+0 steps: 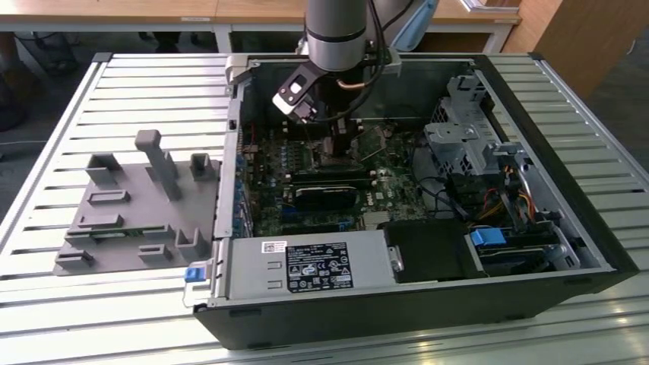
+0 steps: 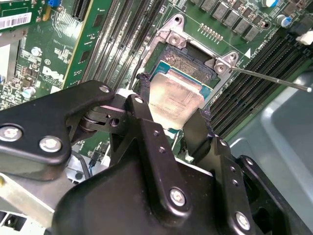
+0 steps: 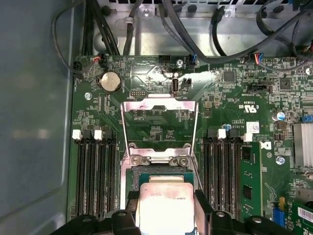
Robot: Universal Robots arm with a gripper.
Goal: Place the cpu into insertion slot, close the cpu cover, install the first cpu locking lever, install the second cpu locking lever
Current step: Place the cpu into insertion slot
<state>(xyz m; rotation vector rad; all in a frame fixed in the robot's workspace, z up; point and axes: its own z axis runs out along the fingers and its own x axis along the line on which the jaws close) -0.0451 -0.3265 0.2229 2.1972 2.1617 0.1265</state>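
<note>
Two black fingers (image 2: pixel 141 105) of the gripper (image 2: pixel 170 111) are clamping the cpu (image 2: pixel 175 93) by opposite edges, so the chip is sitting right between them with its silver top showing. It is lying over the insertion slot (image 2: pixel 188 58), whose dark frame is showing past one edge; whether they are touching, I cannot tell. In the first wrist view the cpu cover (image 3: pixel 142 104) is standing swung open, apart from the chip. In the exterior view the arm (image 1: pixel 335 30) is reaching into the open computer case (image 1: pixel 406 327) on the slatted counter (image 1: pixel 152 84).
</note>
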